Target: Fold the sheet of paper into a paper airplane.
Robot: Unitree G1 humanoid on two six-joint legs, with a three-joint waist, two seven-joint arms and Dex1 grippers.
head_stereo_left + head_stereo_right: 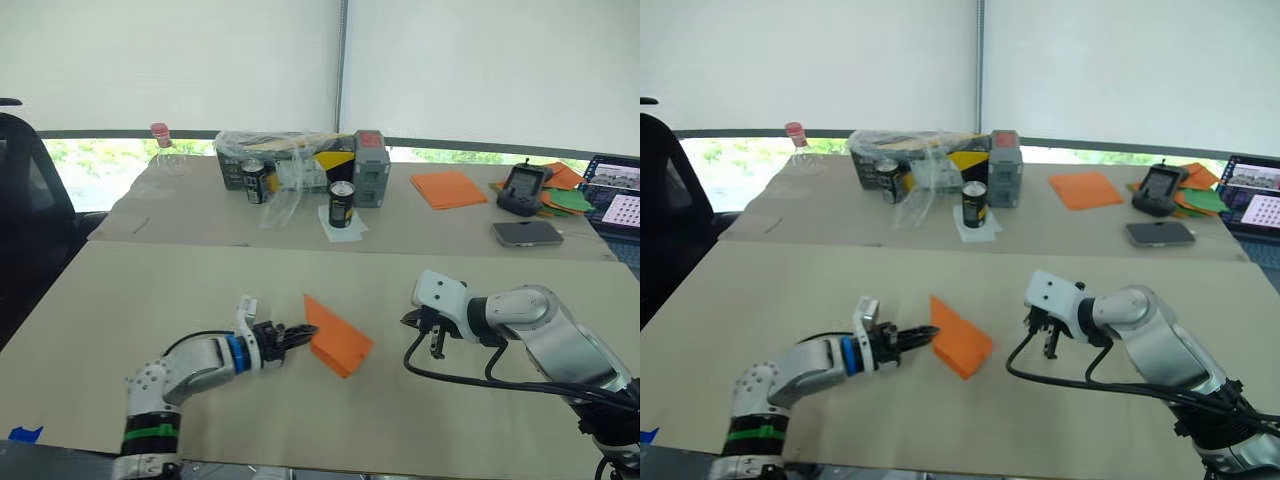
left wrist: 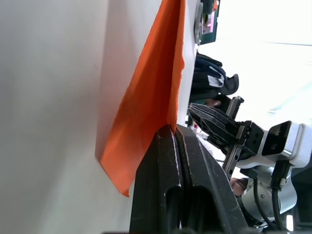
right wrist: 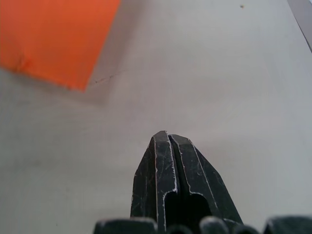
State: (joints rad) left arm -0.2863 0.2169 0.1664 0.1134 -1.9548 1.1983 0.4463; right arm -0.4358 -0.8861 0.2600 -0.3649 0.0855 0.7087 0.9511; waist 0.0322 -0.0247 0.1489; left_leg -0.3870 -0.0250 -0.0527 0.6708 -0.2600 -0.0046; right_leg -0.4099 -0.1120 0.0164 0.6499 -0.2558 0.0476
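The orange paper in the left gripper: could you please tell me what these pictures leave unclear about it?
- How many layers the sheet of paper has: the eye views show it too small to tell.
- Its pinched corner: in the left wrist view the left gripper fingers cover it.
- Its far end: the left wrist view's top edge cuts it off.
- Most of it: the right wrist view's edge crops it.

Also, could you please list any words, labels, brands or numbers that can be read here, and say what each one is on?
None can be read.
Two dark cans: label print too small.
Yellow-and-black box under clear plastic: print blurred.
Laptop screen and handheld device: content too small.
Sheet of paper, pinched by the left gripper: plain, no print.
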